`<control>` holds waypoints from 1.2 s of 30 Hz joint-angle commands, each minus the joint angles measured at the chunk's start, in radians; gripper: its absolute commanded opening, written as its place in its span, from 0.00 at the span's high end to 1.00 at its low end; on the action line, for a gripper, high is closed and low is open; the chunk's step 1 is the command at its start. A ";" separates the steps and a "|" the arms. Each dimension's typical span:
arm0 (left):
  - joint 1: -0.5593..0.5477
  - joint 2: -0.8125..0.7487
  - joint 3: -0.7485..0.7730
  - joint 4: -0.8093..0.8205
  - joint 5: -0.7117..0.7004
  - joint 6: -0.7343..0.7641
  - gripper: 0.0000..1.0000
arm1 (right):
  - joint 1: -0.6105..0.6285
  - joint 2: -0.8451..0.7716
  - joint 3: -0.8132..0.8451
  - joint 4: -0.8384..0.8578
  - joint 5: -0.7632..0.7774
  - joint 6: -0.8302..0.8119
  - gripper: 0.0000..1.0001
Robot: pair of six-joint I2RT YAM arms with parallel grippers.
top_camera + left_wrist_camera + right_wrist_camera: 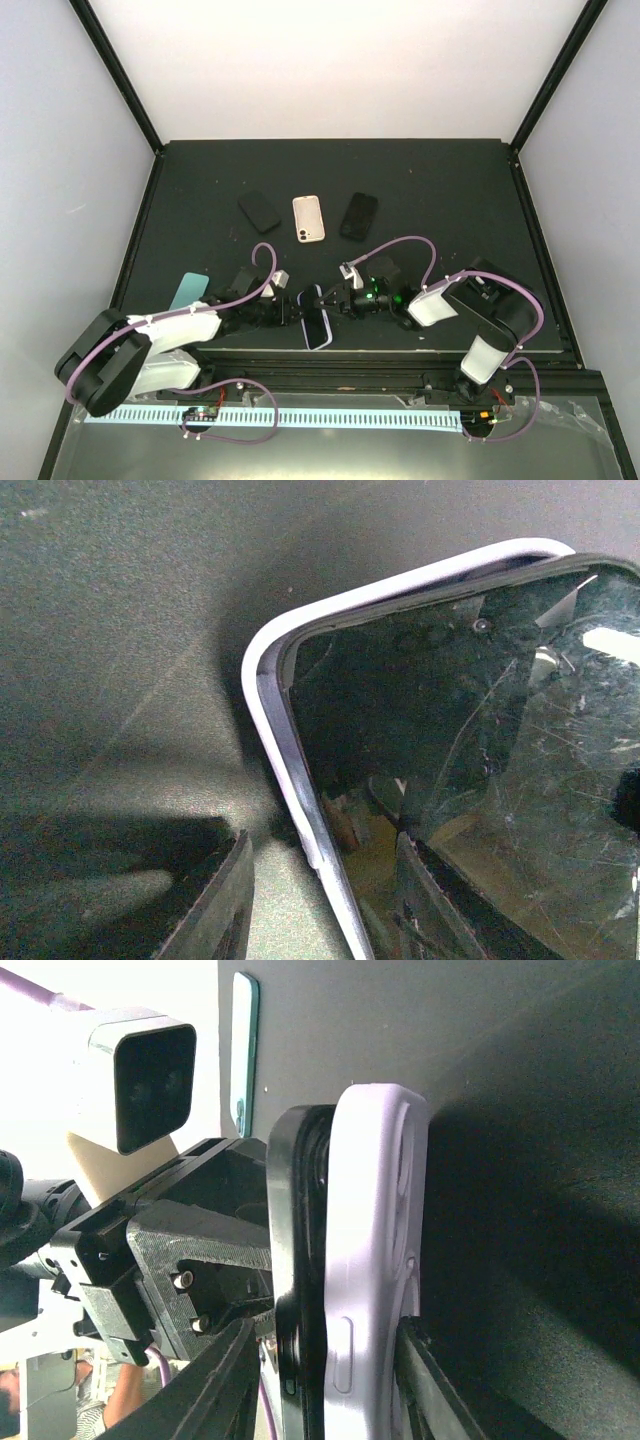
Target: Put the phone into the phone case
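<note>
The phone [317, 322], with a dark glass screen, sits in a lavender-white case [309, 342] near the table's front edge, between my two grippers. In the left wrist view the screen [450, 730] fills the case rim [262, 670]. My left gripper [320, 910] is open and straddles the long edge, with one finger [215, 910] over the table and the other [440, 900] on the screen. In the right wrist view the black phone [295, 1260] and the case [375, 1260] show edge-on. My right gripper [325, 1380] is part open across both. From above, the left gripper [293, 312] and the right gripper [338, 303] flank the phone's far end.
A black case [260, 211], a pale pink case [308, 218] and another black case [358, 216] lie in a row mid-table. A teal case [188, 291] lies at the left, also seen in the right wrist view [245, 1050]. Purple cables loop over both arms.
</note>
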 commanded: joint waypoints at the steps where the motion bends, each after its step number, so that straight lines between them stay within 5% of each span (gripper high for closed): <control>1: -0.004 -0.005 0.012 -0.092 -0.065 0.018 0.59 | 0.004 0.003 0.015 0.056 -0.013 -0.001 0.62; 14: -0.004 0.017 0.003 -0.044 -0.024 0.003 0.56 | 0.004 -0.010 0.027 -0.057 0.031 -0.072 0.80; 18: -0.004 0.025 0.009 -0.060 -0.049 0.008 0.56 | 0.005 -0.013 0.027 -0.044 0.016 -0.066 0.71; 25: -0.004 0.058 0.017 -0.038 -0.030 0.016 0.66 | 0.006 0.031 0.047 0.025 -0.033 -0.030 0.71; 29: -0.004 0.048 0.019 -0.048 -0.034 0.022 0.72 | 0.004 0.054 0.015 0.097 -0.027 0.013 0.82; 33: -0.003 0.033 0.030 -0.076 -0.043 0.019 0.63 | 0.005 0.044 -0.003 0.116 -0.017 0.020 0.97; 36: -0.004 0.018 0.029 -0.081 -0.045 0.017 0.57 | 0.005 0.015 -0.006 0.065 0.005 -0.007 0.97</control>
